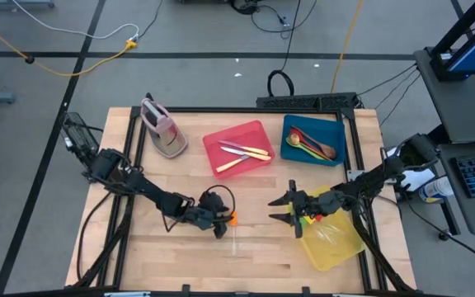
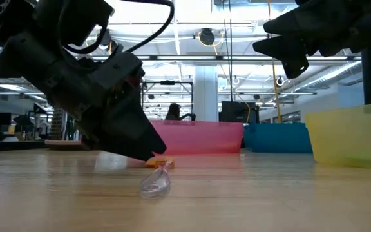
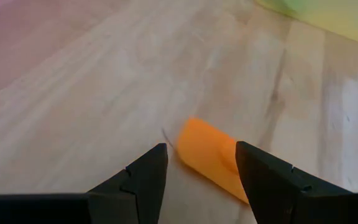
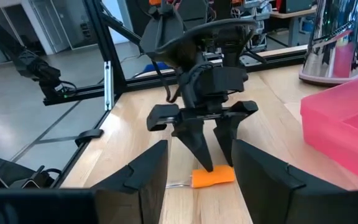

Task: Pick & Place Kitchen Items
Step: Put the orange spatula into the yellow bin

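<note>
A clear-handled utensil with an orange head point(image 1: 232, 219) lies flat on the wooden table, its clear handle point(image 2: 154, 183) pointing toward the near edge. My left gripper point(image 3: 201, 168) is open and slants down over it, one finger on each side of the orange head point(image 3: 207, 155). My right gripper point(image 1: 275, 210) hangs open above the table to the right, level and facing the left gripper, with nothing between its fingers. Cream-handled knives point(image 1: 244, 153) lie in the red tray. Spoons point(image 1: 312, 144) lie in the blue tray. My left gripper comes at the orange head point(image 4: 213, 176) slanting down from the table's left, its open fingers point(image 3: 263, 180) straddling it. The utensil lies flat on the table. I cannot tell whether a fingertip touches the head.
The red tray point(image 1: 258, 132) and blue tray point(image 1: 336, 128) stand at the back. The yellow tray point(image 1: 336, 247) is at the near right, with bright-headed pieces point(image 1: 308, 219) at its far corner. A pink-grey stand point(image 1: 163, 128) is at the back left. Bare wood lies along the near edge.
</note>
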